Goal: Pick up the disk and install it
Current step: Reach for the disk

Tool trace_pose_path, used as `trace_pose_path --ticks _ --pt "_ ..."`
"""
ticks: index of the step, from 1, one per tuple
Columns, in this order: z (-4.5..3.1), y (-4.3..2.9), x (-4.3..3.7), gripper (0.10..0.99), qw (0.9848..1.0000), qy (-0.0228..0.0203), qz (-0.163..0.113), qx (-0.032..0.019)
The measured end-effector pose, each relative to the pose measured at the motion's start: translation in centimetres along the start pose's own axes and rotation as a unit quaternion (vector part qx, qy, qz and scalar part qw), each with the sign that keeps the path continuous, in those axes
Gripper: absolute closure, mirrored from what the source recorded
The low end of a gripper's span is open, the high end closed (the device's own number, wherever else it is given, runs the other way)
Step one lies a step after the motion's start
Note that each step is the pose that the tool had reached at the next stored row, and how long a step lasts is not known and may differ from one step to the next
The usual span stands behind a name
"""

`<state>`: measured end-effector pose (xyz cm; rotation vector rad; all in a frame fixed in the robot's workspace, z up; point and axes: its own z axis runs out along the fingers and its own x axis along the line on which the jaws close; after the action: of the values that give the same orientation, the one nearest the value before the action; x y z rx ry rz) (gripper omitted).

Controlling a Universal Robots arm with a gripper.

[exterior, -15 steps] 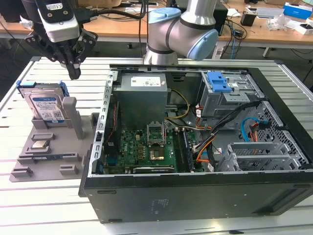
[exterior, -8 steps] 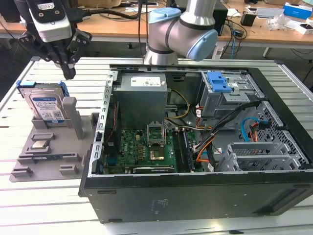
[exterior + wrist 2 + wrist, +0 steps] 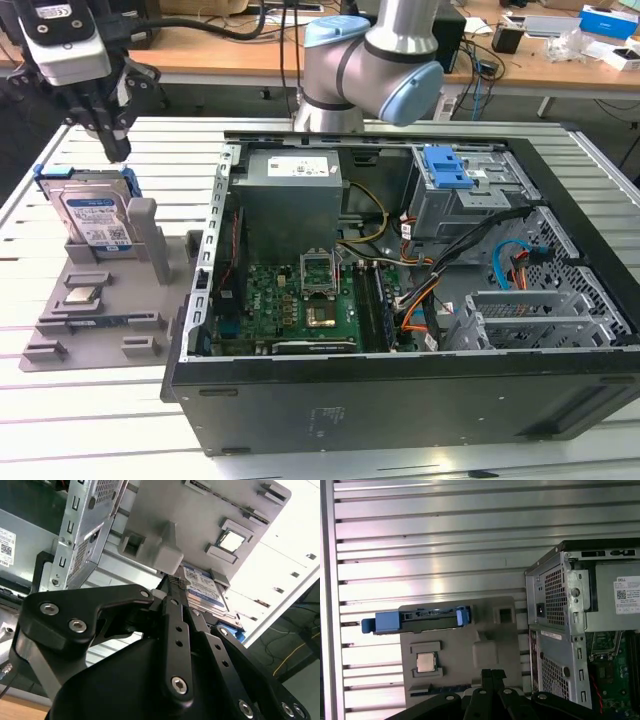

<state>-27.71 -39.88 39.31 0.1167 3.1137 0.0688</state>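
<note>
Exterior view. Finds the pincer [image 3: 118,150] high at the exterior view's left, hanging over the grey holder tray [image 3: 95,335], tips pointing down and pressed together, gripping nothing. Places the disk [image 3: 97,215] just below those tips and apart from them, standing on edge in a slot at the tray's far end, label side toward the camera, blue carrier frame around its edges. Notes a small square processor chip [image 3: 82,295] lying flat in a tray pocket nearer the camera. Puts the open computer case [image 3: 400,400] to the exterior view's right of the tray, both on the slatted metal counter [image 3: 90,430]. Shows the green motherboard [image 3: 290,300] exposed inside the case and a grey drive cage [image 3: 440,215] with a blue latch toward the far side. Has the arm [image 3: 370,60] rising behind the case.

Second wrist view. Looks along the black pincer [image 3: 172,582] toward the tray; finds the tips closed on each other with nothing between. Catches the disk [image 3: 202,587] just past the tips, label showing, not touched, and the chip [image 3: 231,541] farther on in its pocket.

First wrist view. Looks down on the tray; shows the disk [image 3: 420,620] edge-on as a blue strip across one end, upright in its slot. Sets the chip [image 3: 425,662] near it on the tray. Brings the pincer [image 3: 493,672] in over the tray's other end, tips together and bare. Places a perforated corner of the case [image 3: 560,630] just beside the tray.
</note>
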Motion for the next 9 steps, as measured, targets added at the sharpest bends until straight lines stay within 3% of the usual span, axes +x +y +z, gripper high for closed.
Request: trace_pose_path --ticks 9 --pt "-0.05 -0.17 2.29 0.98 1.0 0.0 0.0 0.0"
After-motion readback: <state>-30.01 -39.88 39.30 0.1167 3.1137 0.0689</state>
